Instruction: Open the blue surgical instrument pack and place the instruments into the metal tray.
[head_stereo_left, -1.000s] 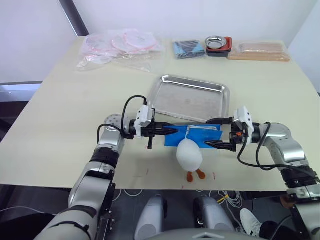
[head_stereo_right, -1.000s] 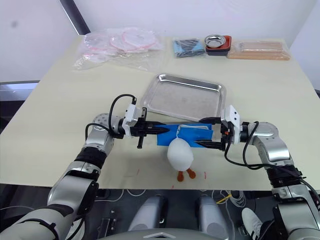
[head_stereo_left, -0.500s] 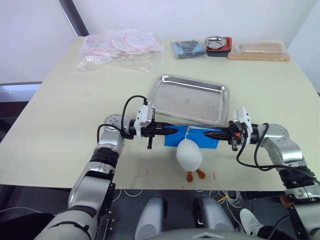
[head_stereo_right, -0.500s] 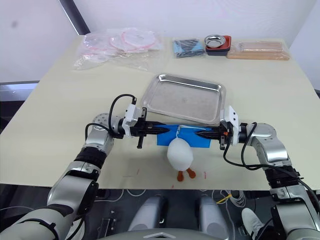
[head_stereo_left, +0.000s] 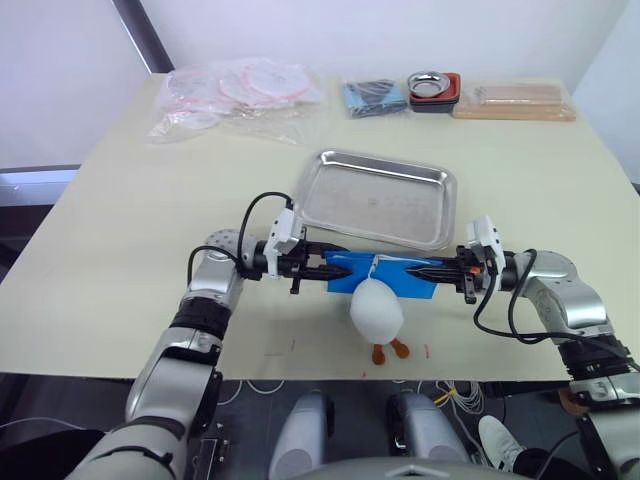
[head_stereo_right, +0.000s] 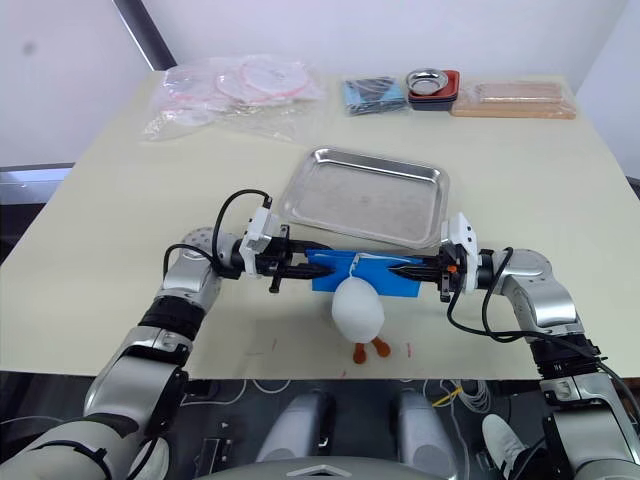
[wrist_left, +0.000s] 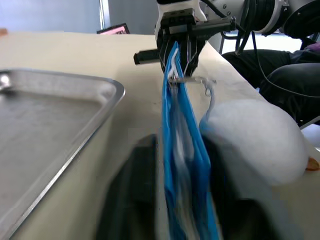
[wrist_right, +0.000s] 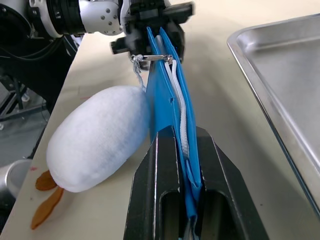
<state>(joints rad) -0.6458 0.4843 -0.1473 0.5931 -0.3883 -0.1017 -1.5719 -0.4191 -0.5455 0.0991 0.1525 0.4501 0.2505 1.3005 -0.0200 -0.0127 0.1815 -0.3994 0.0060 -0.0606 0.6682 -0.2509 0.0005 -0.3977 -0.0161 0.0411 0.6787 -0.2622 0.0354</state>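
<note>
Left gripper (head_stereo_left: 322, 268) and right gripper (head_stereo_left: 425, 271) face each other, the right clamped on one end of the pack (head_stereo_left: 378, 275) and the left opening around the other end of the pack, which stands on edge between them, stretched along the near rim of the tray (head_stereo_left: 380, 198). In the right wrist view the fingers (wrist_right: 150, 175) press flat on both blue faces, a white zipper line running along the pack's upper edge; the left wrist view shows its own fingers (wrist_left: 132, 200) opening around the fabric. A white plush duck (head_stereo_left: 377, 311) with orange feet hangs from the zipper pull, just below the pack, between the two grippers. The tray lies just beyond both grippers.
</note>
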